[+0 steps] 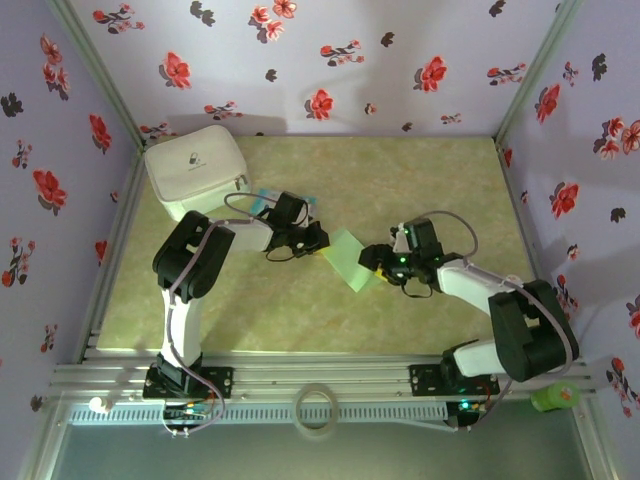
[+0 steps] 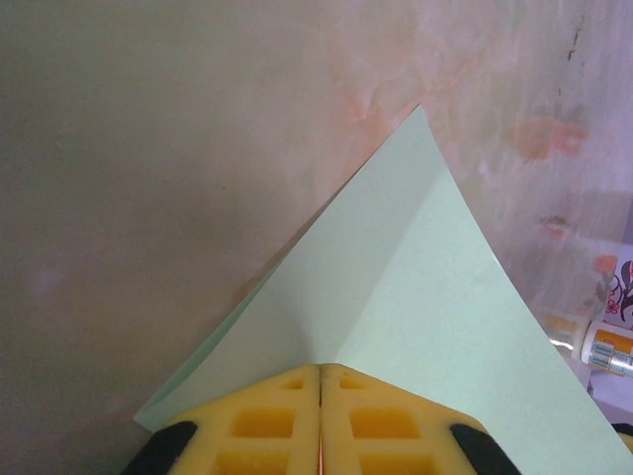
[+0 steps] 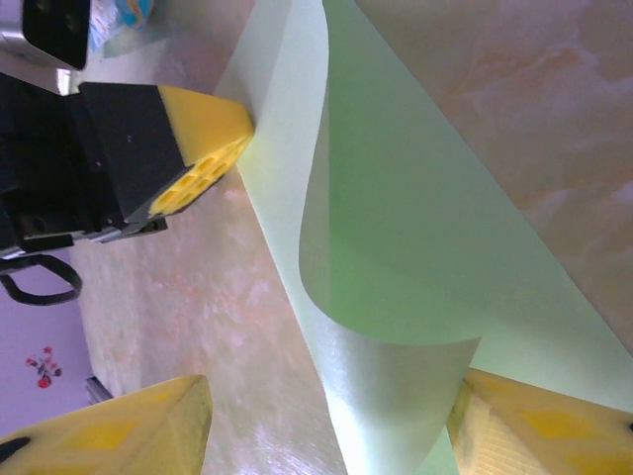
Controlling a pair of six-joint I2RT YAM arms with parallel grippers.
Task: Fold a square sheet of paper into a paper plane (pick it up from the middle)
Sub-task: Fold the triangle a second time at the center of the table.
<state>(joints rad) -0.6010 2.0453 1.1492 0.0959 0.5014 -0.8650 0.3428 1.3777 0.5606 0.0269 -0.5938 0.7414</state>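
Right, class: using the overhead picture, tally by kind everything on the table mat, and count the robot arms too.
Robot arms: 2
Pale green paper sheet: 1
White zipped pouch: 1
Blue-and-white packet: 1
Total: 5

high overhead view, close wrist views sharing paper
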